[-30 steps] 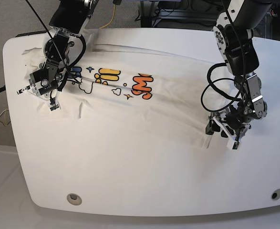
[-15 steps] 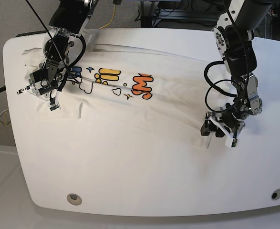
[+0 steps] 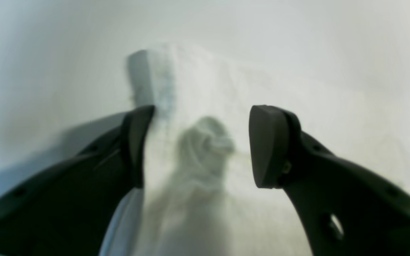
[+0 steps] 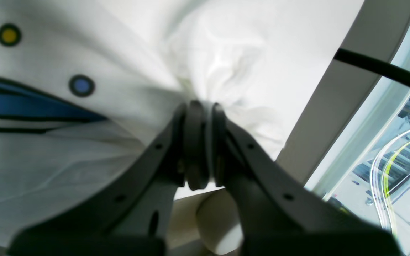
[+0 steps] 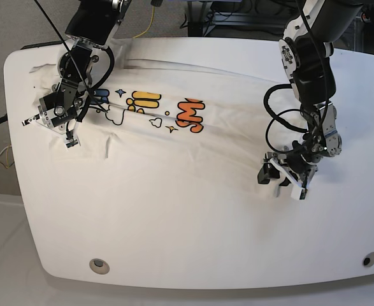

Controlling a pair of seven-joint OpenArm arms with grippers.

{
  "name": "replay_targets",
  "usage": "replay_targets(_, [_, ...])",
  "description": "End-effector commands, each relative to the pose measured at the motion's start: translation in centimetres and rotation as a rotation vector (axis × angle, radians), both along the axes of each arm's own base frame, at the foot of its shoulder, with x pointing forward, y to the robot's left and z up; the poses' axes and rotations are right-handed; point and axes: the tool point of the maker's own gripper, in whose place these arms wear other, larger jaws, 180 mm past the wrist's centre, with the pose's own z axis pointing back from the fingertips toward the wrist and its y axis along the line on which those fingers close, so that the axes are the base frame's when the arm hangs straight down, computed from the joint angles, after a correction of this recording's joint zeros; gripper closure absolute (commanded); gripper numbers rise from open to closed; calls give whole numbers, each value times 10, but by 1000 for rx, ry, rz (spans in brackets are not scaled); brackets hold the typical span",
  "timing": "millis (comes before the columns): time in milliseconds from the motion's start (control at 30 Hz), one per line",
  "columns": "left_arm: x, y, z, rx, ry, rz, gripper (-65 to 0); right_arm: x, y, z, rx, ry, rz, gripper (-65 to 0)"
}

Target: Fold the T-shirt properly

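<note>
- The large white cotton T-shirt (image 5: 174,140) with its blue, yellow and orange lettering lies spread lengthways across the white rounded table (image 5: 174,242), and it covers most of the table's far half.
- The right gripper (image 4: 199,142), at the end of the T-shirt nearest the table's rounded corner in the base view, is clenched on a bunched fold of the white cloth; the wrist view shows the fabric puckered right at the pinched pads, with the blue print just beside them.
- The left gripper (image 5: 282,178) hangs low over the opposite end of the T-shirt, its black jaws parted (nothing between them is pinched). In its wrist view a pale edge of cloth lies between and ahead of the fingers (image 3: 267,142), though the picture is too blurred to tell hem from sleeve.
- Judged step: getting a hold on both ends before a fold; one end is gripped, the other not yet.
- The next move calls for the left gripper to settle onto that edge of the T-shirt and close on it, taking a single clean edge and not a wad, so both ends can lift evenly.
</note>
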Motion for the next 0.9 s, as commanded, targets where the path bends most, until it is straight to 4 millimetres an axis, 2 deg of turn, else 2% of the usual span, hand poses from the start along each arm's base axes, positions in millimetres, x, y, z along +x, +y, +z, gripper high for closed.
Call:
replay_targets(0, [7, -6, 9, 4, -5, -17, -381, 7, -5, 11, -22, -30, -5, -18])
replay_targets(67, [4, -6, 5, 11, 18, -25, -370, 7, -6, 11, -24, -29, -6, -18])
replay_targets(133, [2, -6, 3, 15, 33, -30, -313, 7, -6, 11, -24, -29, -6, -18])
replay_targets(233, [1, -3, 3, 23, 37, -30, -132, 7, -6, 11, -24, -29, -6, -18])
replay_targets(267, [2, -3, 4, 25, 33, -29, -52, 7, -6, 11, -24, -29, -6, -18])
replay_targets(300, [2, -3, 5, 27, 32, -29, -8, 7, -6, 11, -24, -29, -6, -18])
replay_targets(367, [1, -1, 5, 38, 36, -31, -4, 7, -6, 11, -24, -29, -6, -18])
replay_targets(400, [1, 1, 6, 43, 38, -30, -23, 7, -6, 11, -24, -29, -6, -18])
replay_targets(500, [-6, 13, 4, 76, 48, -25, -32, 7, -6, 11, -24, -29, -6, -18])
replay_targets(733, [-9, 24, 17, 134, 23, -24, -27, 8, -5, 12, -22, -32, -4, -18])
replay_targets(867, [-8, 31, 30, 183, 15, -26, -27, 13, -5, 15, -22, -44, -4, -18])
